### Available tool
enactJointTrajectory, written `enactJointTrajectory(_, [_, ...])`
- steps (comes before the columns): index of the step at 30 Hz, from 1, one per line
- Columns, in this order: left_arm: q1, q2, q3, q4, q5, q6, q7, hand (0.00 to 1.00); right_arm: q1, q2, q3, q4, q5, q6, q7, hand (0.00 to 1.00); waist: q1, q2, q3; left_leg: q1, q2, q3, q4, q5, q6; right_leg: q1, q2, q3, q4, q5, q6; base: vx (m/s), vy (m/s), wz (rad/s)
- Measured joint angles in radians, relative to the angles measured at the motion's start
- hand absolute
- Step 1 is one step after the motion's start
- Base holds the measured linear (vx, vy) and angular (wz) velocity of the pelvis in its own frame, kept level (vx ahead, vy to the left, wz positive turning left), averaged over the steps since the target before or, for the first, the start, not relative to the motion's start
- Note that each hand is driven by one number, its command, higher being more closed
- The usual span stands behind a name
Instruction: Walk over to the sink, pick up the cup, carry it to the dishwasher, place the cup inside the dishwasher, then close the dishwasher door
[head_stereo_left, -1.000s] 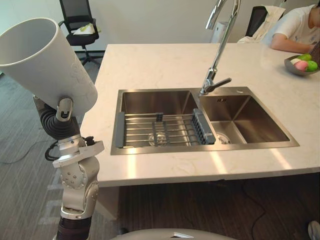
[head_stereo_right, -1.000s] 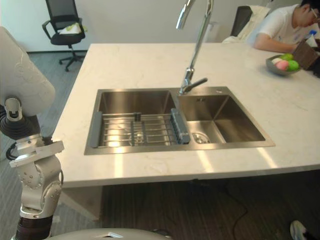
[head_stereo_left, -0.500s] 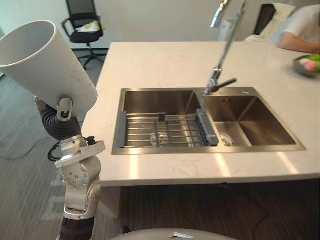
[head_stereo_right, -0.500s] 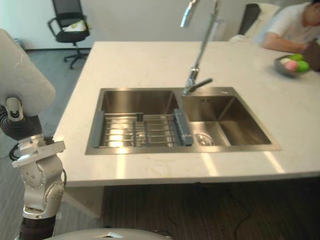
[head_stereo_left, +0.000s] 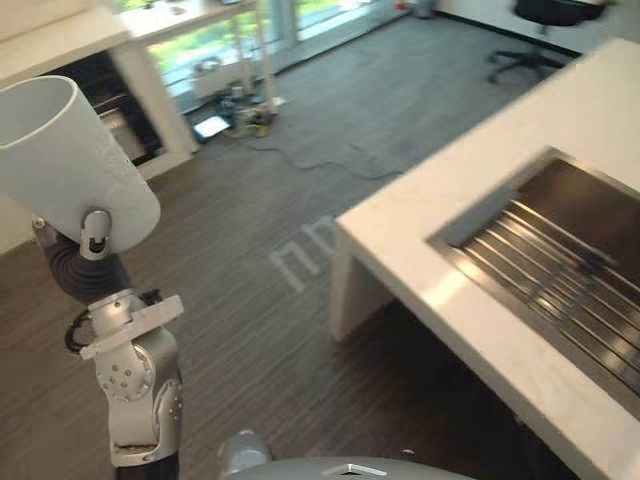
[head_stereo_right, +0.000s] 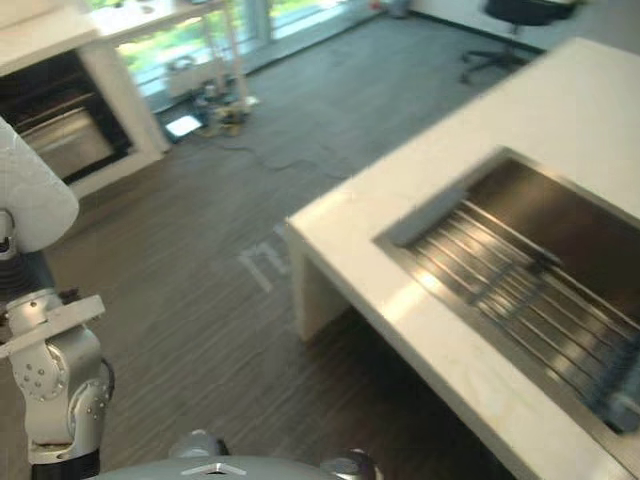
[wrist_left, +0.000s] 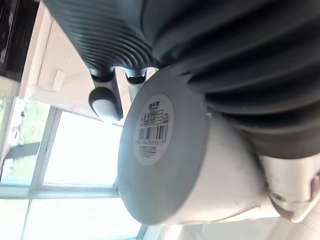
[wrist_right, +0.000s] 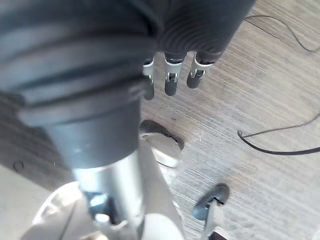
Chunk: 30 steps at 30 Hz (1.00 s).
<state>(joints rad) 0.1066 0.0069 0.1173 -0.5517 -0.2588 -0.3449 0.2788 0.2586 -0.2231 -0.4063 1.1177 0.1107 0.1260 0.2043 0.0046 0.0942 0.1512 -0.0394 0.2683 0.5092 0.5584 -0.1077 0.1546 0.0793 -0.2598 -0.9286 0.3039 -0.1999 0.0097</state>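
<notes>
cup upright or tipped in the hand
Tipped: the cup leans in the left hand, its mouth up and to the left.

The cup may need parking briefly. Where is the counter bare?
The counter corner beside the sink's end is bare, and so is the strip along its front edge. The wire rack crowds the basin. The left hand grips the cup.

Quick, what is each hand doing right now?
Left hand: shut on the white cup, held raised.
Right hand: open, fingers relaxed, holding nothing.
</notes>
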Motion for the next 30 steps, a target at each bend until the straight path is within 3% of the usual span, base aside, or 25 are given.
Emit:
enactJointTrajectory(1, [-0.017, 0.002, 0.014, 0.003, -0.009, -0.011, -0.005, 1.0, -0.013, 0.023, -0.004, 0.003, 0.0, 0.005, -0.009, 0.0, -0.003, -0.009, -0.004, 0.036, -0.016, 0.001, -0.105, -0.023, -0.017, -0.007, 0.077, 0.003, -0.127, 0.012, -0.011, -0.37, 0.034, 1.94])
enactJointTrajectory(2, [-0.081, 0.034, 0.019, 0.004, -0.026, -0.031, -0.021, 1.0, -0.021, 0.071, 0.002, -0.005, 0.001, 0.008, -0.021, 0.0, -0.001, -0.046, -0.004, 0.068, -0.009, 0.096, -0.125, -0.074, -0.041, -0.012, 0.163, -0.033, -0.363, 0.167, -0.069, -0.44, -0.037, 2.28])
enactJointTrajectory(3, [-0.118, 0.029, -0.008, 0.045, -0.029, -0.052, -0.053, 1.0, -0.033, 0.072, -0.004, -0.005, 0.0, 0.011, -0.036, 0.0, -0.032, -0.017, 0.017, 0.095, 0.01, 0.136, -0.184, -0.129, -0.161, 0.019, 0.175, -0.135, -0.369, 0.274, -0.051, -0.42, 0.077, 2.25])
enactJointTrajectory(4, [-0.129, 0.023, -0.028, 0.065, -0.038, -0.045, -0.073, 1.0, -0.046, 0.064, -0.008, 0.0, 0.002, 0.02, -0.04, 0.0, -0.032, 0.0, 0.028, 0.114, -0.005, 0.162, -0.24, -0.132, -0.174, 0.022, 0.156, -0.162, -0.337, 0.265, -0.052, -0.28, 0.176, 1.86])
enactJointTrajectory(5, [-0.12, 0.021, -0.055, 0.091, -0.053, -0.031, -0.097, 1.0, -0.046, 0.056, -0.016, -0.002, 0.003, 0.028, -0.045, 0.0, -0.022, 0.001, 0.035, 0.133, -0.05, 0.149, -0.31, -0.09, -0.198, 0.027, 0.106, -0.19, -0.294, 0.258, -0.045, -0.28, 0.327, 1.09])
enactJointTrajectory(6, [-0.092, 0.014, -0.07, 0.09, -0.054, -0.019, -0.113, 1.0, -0.041, 0.04, -0.017, -0.002, 0.001, 0.031, -0.043, 0.0, -0.012, 0.004, 0.035, 0.153, -0.102, 0.119, -0.382, -0.058, -0.203, 0.05, 0.059, -0.217, -0.257, 0.258, -0.039, -0.2, 0.262, 1.13])
enactJointTrajectory(8, [-0.069, 0.013, -0.093, 0.08, -0.055, -0.019, -0.121, 1.0, -0.017, 0.044, -0.016, -0.003, 0.004, 0.029, -0.041, 0.0, -0.013, 0.006, 0.03, 0.159, -0.152, 0.032, -0.417, -0.038, -0.186, 0.085, 0.01, -0.191, -0.208, 0.271, -0.028, -0.15, 0.261, 1.34])
enactJointTrajectory(9, [-0.061, 0.015, -0.119, 0.073, -0.061, -0.021, -0.131, 1.0, -0.004, 0.049, -0.018, -0.002, 0.011, 0.029, -0.041, 0.0, -0.015, 0.007, 0.026, 0.147, -0.18, -0.034, -0.436, -0.025, -0.162, 0.079, -0.025, -0.085, -0.166, 0.282, -0.051, -0.11, 0.284, 1.6])
enactJointTrajectory(10, [-0.051, 0.024, -0.149, 0.073, -0.064, -0.028, -0.133, 1.0, 0.009, 0.061, -0.024, -0.001, 0.016, 0.025, -0.042, 0.0, -0.017, 0.013, 0.014, 0.126, -0.195, -0.085, -0.446, -0.014, -0.142, 0.037, -0.03, 0.06, -0.137, 0.246, -0.072, -0.07, 0.247, 1.72])
enactJointTrajectory(12, [-0.055, 0.05, -0.214, 0.102, -0.072, -0.039, -0.137, 1.0, 0.013, 0.107, -0.034, -0.001, 0.022, 0.015, -0.046, 0.0, -0.024, 0.006, 0.011, 0.066, -0.212, -0.205, -0.44, 0.015, -0.11, -0.01, 0.046, 0.389, -0.151, 0.116, -0.028, -0.07, 0.149, 1.96])
enactJointTrajectory(13, [-0.072, 0.054, -0.269, 0.176, -0.082, -0.046, -0.142, 1.0, 0.034, 0.115, -0.034, 0.002, 0.044, 0.004, -0.046, 0.0, -0.033, 0.006, 0.027, 0.057, -0.232, -0.297, -0.444, 0.037, -0.102, -0.013, 0.12, 0.626, -0.157, 0.071, 0.008, -0.08, 0.025, 1.99])
enactJointTrajectory(14, [-0.072, 0.054, -0.286, 0.2, -0.089, -0.046, -0.142, 1.0, 0.041, 0.122, -0.028, 0.001, 0.048, 0.0, -0.052, 0.0, -0.036, 0.0, 0.028, 0.059, -0.242, -0.326, -0.448, 0.044, -0.101, -0.014, 0.137, 0.691, -0.152, 0.061, 0.023, -0.06, 0.005, 1.81])
enactJointTrajectory(17, [-0.068, 0.056, -0.342, 0.233, -0.091, -0.05, -0.141, 1.0, 0.049, 0.151, 0.011, -0.003, 0.058, -0.046, -0.062, 0.0, -0.037, -0.051, 0.009, 0.082, -0.296, -0.44, -0.513, 0.076, -0.112, -0.051, 0.169, 0.908, -0.117, 0.052, 0.04, -0.04, -0.041, 1.16])
enactJointTrajectory(19, [-0.068, 0.068, -0.361, 0.232, -0.091, -0.05, -0.144, 1.0, 0.049, 0.155, 0.014, -0.004, 0.063, -0.058, -0.061, 0.0, -0.037, -0.056, 0.006, 0.098, -0.298, -0.451, -0.527, 0.072, -0.108, -0.04, 0.159, 0.912, -0.143, 0.074, 0.04, -0.02, -0.079, 0.72])
enactJointTrajectory(20, [-0.068, 0.081, -0.365, 0.222, -0.09, -0.049, -0.153, 1.0, 0.046, 0.157, 0.036, -0.003, 0.062, -0.058, -0.061, 0.0, -0.033, -0.089, -0.01, 0.113, -0.3, -0.429, -0.542, 0.076, -0.114, -0.032, 0.139, 0.897, -0.165, 0.099, 0.051, 0.02, -0.196, 0.6])
enactJointTrajectory(21, [-0.065, 0.081, -0.366, 0.218, -0.09, -0.04, -0.15, 1.0, 0.041, 0.144, 0.053, -0.005, 0.061, -0.061, -0.061, 0.0, -0.034, -0.086, -0.019, 0.128, -0.282, -0.429, -0.556, 0.081, -0.129, -0.02, 0.149, 0.877, -0.169, 0.097, 0.07, 0.04, -0.196, 0.46])
enactJointTrajectory(22, [-0.065, 0.081, -0.366, 0.214, -0.09, -0.034, -0.148, 1.0, 0.04, 0.135, 0.061, -0.005, 0.061, -0.063, -0.061, 0.0, -0.035, -0.096, -0.028, 0.126, -0.271, -0.421, -0.567, 0.089, -0.139, -0.018, 0.156, 0.864, -0.179, 0.097, 0.065, 0.05, -0.182, 0.39])
enactJointTrajectory(24, [-0.066, 0.08, -0.402, 0.192, -0.089, -0.013, -0.139, 1.0, 0.022, 0.095, 0.095, -0.005, 0.061, -0.064, -0.068, 0.0, -0.041, -0.063, -0.047, 0.112, -0.232, -0.4, -0.587, 0.118, -0.18, -0.009, 0.182, 0.826, -0.217, 0.122, 0.048, 0.12, -0.152, 0.39])
enactJointTrajectory(26, [-0.066, 0.075, -0.41, 0.168, -0.088, 0.0, -0.136, 1.0, 0.0, 0.078, 0.111, -0.007, 0.079, -0.065, -0.083, 0.0, -0.042, -0.045, -0.049, 0.092, -0.215, -0.396, -0.585, 0.136, -0.199, -0.01, 0.197, 0.814, -0.238, 0.133, 0.042, 0.08, -0.091, 0.18])
enactJointTrajectory(27, [-0.068, 0.14, -0.437, 0.146, -0.08, -0.019, -0.13, 1.0, -0.049, 0.071, 0.197, -0.003, 0.129, -0.084, -0.095, 0.0, -0.073, -0.114, -0.072, 0.077, -0.226, -0.376, -0.643, 0.192, -0.191, -0.01, 0.191, 0.812, -0.32, 0.21, 0.049, 0.01, -0.026, 0.05])
enactJointTrajectory(30, [-0.068, 0.14, -0.437, 0.146, -0.08, -0.019, -0.13, 1.0, -0.049, 0.071, 0.197, -0.003, 0.129, -0.084, -0.095, 0.0, -0.073, -0.114, -0.072, 0.078, -0.226, -0.376, -0.643, 0.192, -0.191, -0.011, 0.191, 0.812, -0.321, 0.21, 0.049, 0.0, 0.0, 0.0])
